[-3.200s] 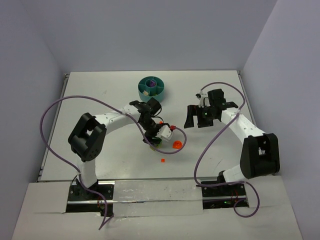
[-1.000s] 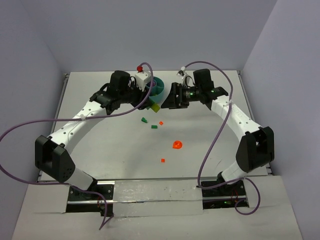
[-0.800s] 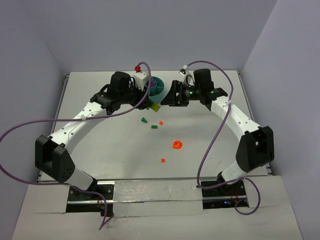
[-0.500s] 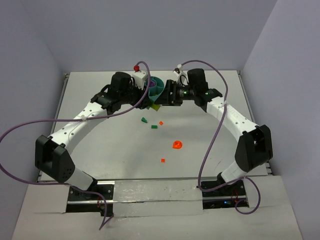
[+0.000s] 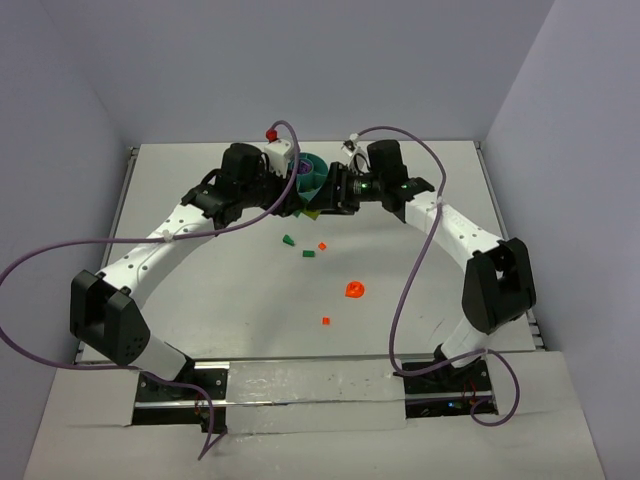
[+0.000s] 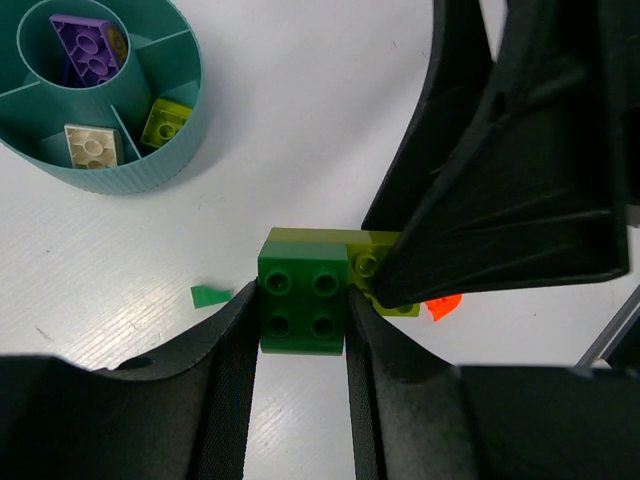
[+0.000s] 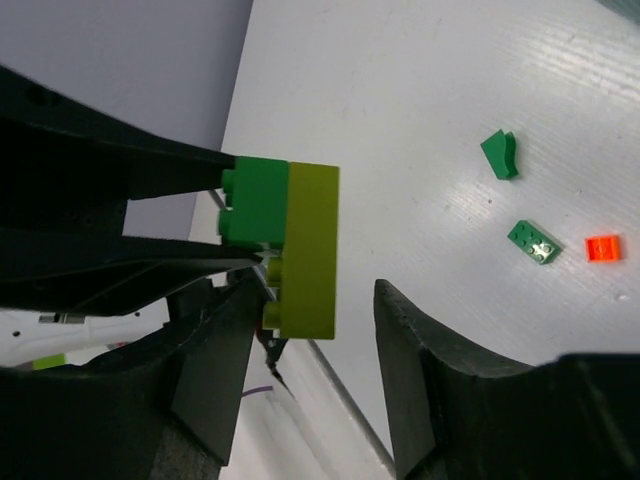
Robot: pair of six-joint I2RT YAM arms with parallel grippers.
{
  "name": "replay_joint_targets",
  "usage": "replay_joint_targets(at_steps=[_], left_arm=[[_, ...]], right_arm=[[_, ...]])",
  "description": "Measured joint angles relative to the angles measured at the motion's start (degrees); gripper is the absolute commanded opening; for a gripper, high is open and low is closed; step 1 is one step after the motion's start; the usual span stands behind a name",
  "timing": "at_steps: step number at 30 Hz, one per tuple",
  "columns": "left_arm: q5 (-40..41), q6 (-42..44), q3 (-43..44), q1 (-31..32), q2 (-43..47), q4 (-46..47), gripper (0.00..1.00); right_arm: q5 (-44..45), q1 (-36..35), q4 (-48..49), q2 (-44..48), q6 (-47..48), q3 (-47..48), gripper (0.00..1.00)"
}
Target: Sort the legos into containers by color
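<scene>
Dark green two-by-two brick (image 6: 303, 305) is clamped between the fingers of the left pincer (image 6: 300, 330), studs toward the wrist camera. A lime brick (image 7: 310, 250) is joined to its underside and straddled by the right pincer (image 7: 312, 295), with a gap seen at one finger.

Teal bowl (image 6: 150, 175) is noted beyond the left pincer:
- purple piece (image 6: 85, 45) in the hub
- cream brick (image 6: 92, 145) and small lime brick (image 6: 165, 120) in adjoining wedges

Loose on the bench (image 6: 330, 110), past the right pincer:
- green wedge (image 7: 500, 152)
- green plate (image 7: 533, 240)
- orange-red bit (image 7: 602, 247)
</scene>
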State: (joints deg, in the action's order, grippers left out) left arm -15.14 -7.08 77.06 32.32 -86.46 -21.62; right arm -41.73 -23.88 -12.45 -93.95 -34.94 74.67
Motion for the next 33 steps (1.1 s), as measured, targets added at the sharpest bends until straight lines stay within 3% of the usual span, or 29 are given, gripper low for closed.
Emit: replay_joint_targets(at_steps=[6, 10, 20, 28, 33], left_arm=[[0.5, -0.1, 0.0, 0.0, -0.1, 0.0, 0.00], [0.8, -0.2, 0.0, 0.0, -0.1, 0.0, 0.00], [0.6, -2.6, 0.0, -1.0, -0.3, 0.5, 0.00], [0.3, -4.3, 0.0, -4.4, -0.5, 1.8, 0.00], [-0.1, -4.3, 0.0, -4.7, -0.5, 1.9, 0.00]], right_arm=[[-2.1, 0.0, 1.5, -1.4, -2.6, 0.0, 0.37], [-2.4, 0.0, 2.2, -1.4, -3.6, 0.0, 0.00], [-0.1, 0.1, 2.1, -1.4, -2.9, 0.1, 0.00], [15.4, 0.5, -6.4, -1.3, 4.2, 0.6, 0.00], [19.4, 0.6, -8.1, -1.3, 6.9, 1.7, 0.00]])
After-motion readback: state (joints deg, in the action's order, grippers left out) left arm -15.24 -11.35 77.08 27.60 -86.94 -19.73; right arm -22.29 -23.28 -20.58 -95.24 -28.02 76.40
